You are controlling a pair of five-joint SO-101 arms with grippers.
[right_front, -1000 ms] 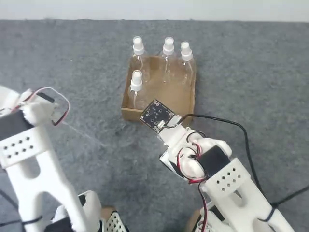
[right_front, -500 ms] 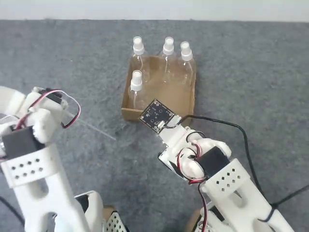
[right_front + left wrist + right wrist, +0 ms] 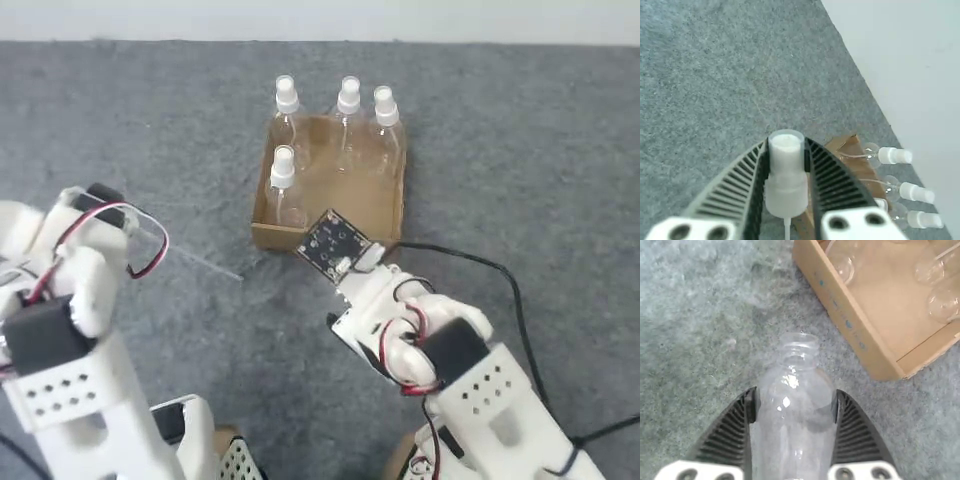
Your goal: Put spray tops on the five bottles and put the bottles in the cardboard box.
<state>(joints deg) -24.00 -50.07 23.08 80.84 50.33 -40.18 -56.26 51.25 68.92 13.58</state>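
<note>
The cardboard box (image 3: 385, 205) stands at the table's middle back with several clear bottles in it, each capped with a white spray top (image 3: 283, 166). My left gripper (image 3: 786, 142) is shut on another white spray top (image 3: 786, 172), whose thin dip tube (image 3: 205, 262) points toward the box's front left corner. My right gripper (image 3: 796, 395) is shut on a clear bottle (image 3: 797, 405) with a bare open neck, just in front of the box (image 3: 860, 335). The left arm (image 3: 70, 300) is at the left, the right arm (image 3: 440, 345) at the lower right.
Grey carpet (image 3: 520, 140) covers the table on all sides of the box. A black cable (image 3: 490, 265) runs from the right arm's wrist board (image 3: 338, 245), which sits over the box's front edge. The capped bottles (image 3: 895, 156) lie off to one side in the left wrist view.
The left arm has risen and turned, carrying the spray top and its tube higher. The right arm has shifted slightly away from the box.
</note>
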